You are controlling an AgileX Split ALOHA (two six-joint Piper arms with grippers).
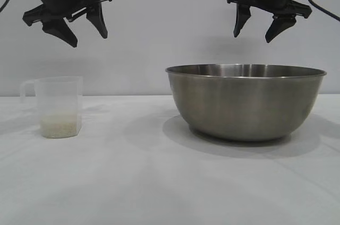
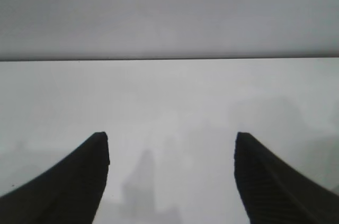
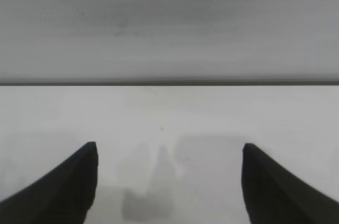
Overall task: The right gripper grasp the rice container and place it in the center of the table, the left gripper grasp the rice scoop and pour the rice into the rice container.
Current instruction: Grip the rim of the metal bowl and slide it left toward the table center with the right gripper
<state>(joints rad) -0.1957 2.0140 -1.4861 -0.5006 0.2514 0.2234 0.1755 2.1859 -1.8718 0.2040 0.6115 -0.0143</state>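
Bowl (image 1: 245,102) first: it sits on the table (image 1: 159,182) toward the right of the exterior view, wide, stiff steel with a thin rolled rim. It looks moderately heavy and slick, so the rim is likely the only place narrow enough to pinch, one finger inside, one outside. Scoop (image 1: 57,107) stands upright well to the left, light, thin plastic, a little rice (image 1: 59,125) in its bottom. It would tip easily; its wall or the side handle seems the place to grip. Right gripper (image 1: 264,29) hangs above the bowl's far rim, fingers spread wide, holding nothing. Left gripper (image 1: 85,32) hangs above the scoop, likewise spread and empty.
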